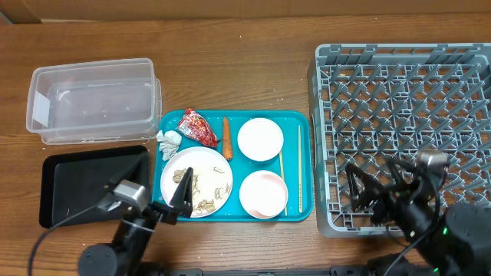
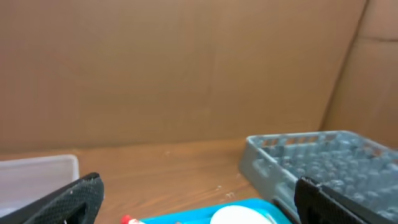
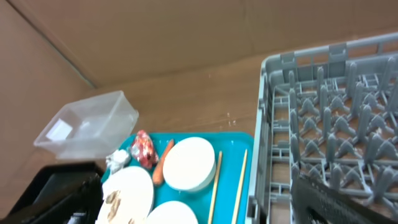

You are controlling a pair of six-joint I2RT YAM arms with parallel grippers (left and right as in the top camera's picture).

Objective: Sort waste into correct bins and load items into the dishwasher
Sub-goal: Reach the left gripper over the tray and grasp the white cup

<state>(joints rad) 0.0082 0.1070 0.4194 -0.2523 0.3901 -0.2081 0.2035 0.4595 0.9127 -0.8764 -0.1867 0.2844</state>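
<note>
Left gripper [image 1: 178, 193]: jaws spread fully wide, nothing held, hovering over the near-left edge of the white plate [image 1: 201, 159]. Beige food scraps [image 1: 205, 195] on the plate lie just to its right. Ahead of it, past the plate: crumpled white tissue [image 1: 169, 139], red wrapper [image 1: 197, 126] just right of the tissue, orange carrot [image 1: 226, 136] lying lengthwise right of the wrapper, its near tip at the plate rim; touching or not, cannot tell. All of these sit on the teal tray [image 1: 304, 123]. Further right of the left gripper on the same tray: near bowl [image 1: 263, 192], pale pink inside, and far bowl [image 1: 260, 139], white, both upright. Two chopsticks [image 1: 299, 165] lie lengthwise along the tray's right side, one beside the bowls, one nearer the rim. Black tray [image 1: 77, 180] is just left of the left gripper, next to the teal tray. Clear tub [image 1: 38, 107] is ahead and left, beyond the black tray. Right gripper [image 1: 374, 184]: also fully open, nothing between its fingers, hanging over the near-left corner of the grey dish rack [image 1: 399, 52]. The rack stretches ahead and to its right, the teal tray is just to its left. Left wrist view: fingers at the bottom corners, wide apart, rack ahead-right, tub corner ahead-left. Right wrist view: rack pegs ahead-right, tray with plate, bowls, carrot and wrapper ahead-left.
</note>
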